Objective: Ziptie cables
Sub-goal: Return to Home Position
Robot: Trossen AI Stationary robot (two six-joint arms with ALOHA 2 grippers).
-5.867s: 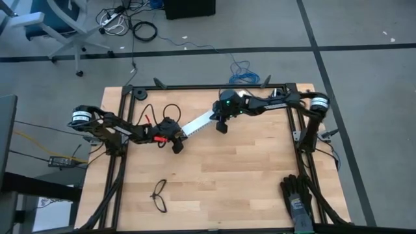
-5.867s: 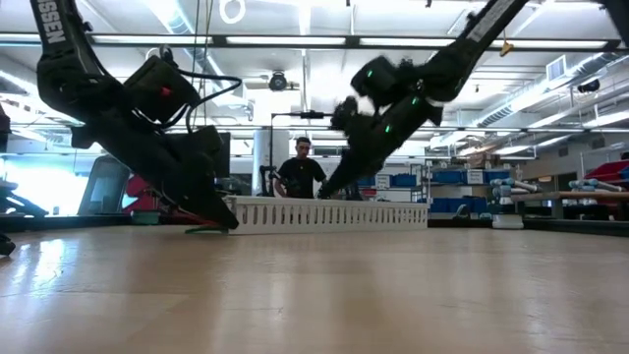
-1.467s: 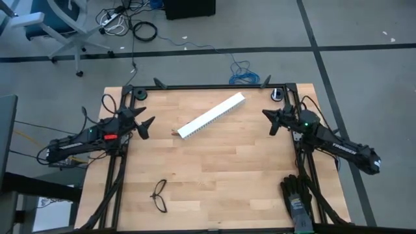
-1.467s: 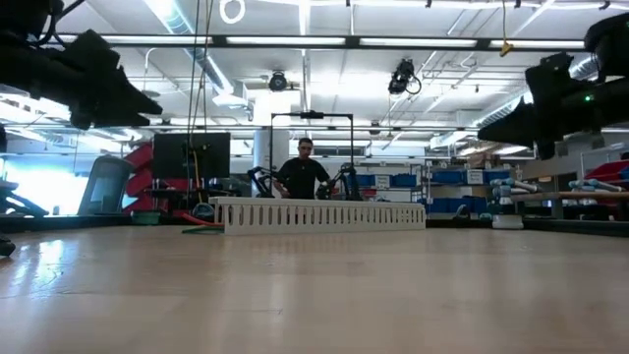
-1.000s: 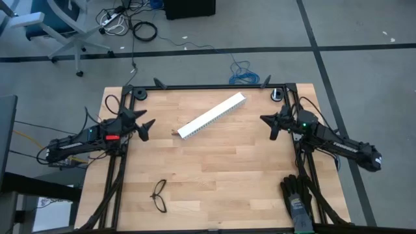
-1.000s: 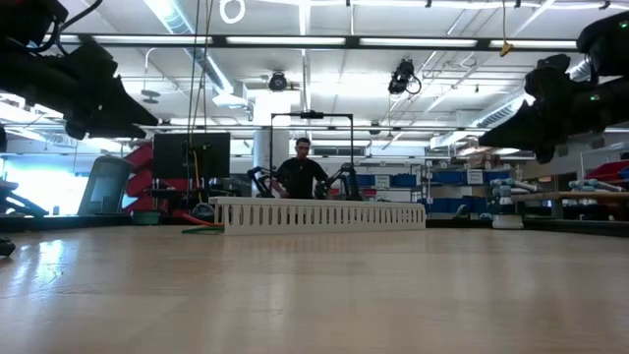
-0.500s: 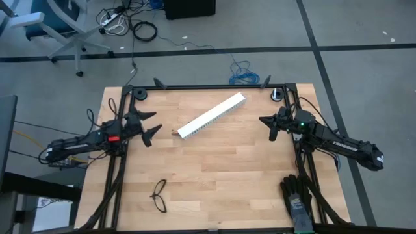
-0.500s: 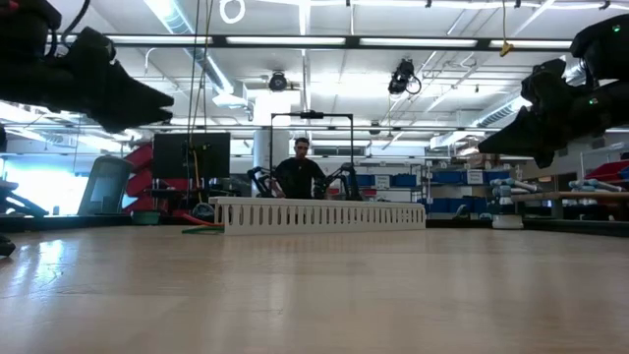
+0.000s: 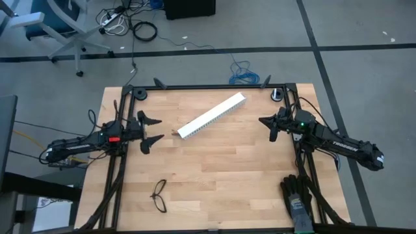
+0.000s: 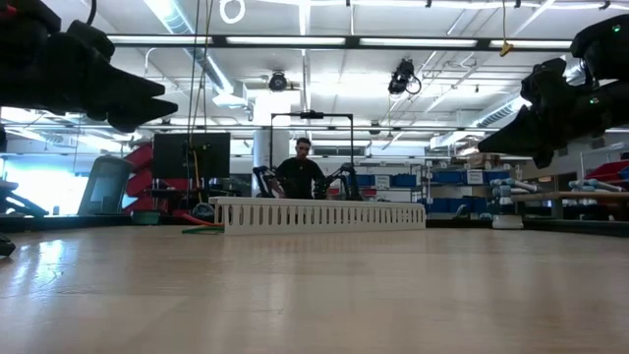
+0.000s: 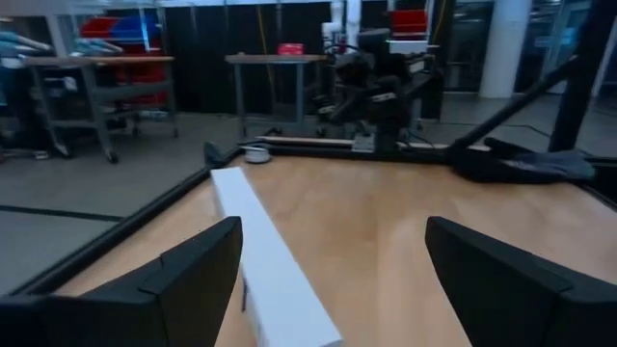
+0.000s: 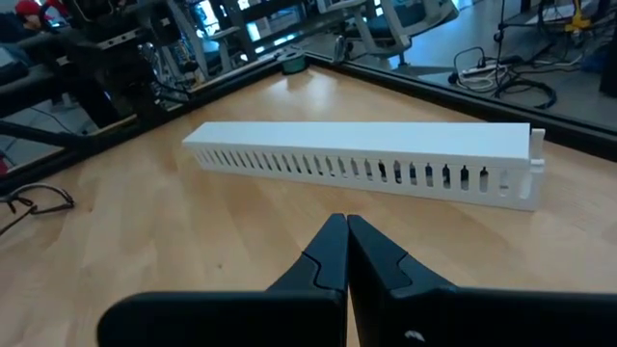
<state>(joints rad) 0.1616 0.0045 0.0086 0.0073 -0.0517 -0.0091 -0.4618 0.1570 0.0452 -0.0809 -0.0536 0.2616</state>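
White duct (image 9: 211,116) lies closed; left claw (image 9: 153,129) is spread wide, right claw (image 12: 339,224) pinched empty; only parking seems needed.

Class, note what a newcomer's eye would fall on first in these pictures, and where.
A long white slotted duct lies slantwise on the wooden table's far half. Flanking it, the left claw is open by the left edge, the right claw shut by the right. Black glasses lie near the front left.
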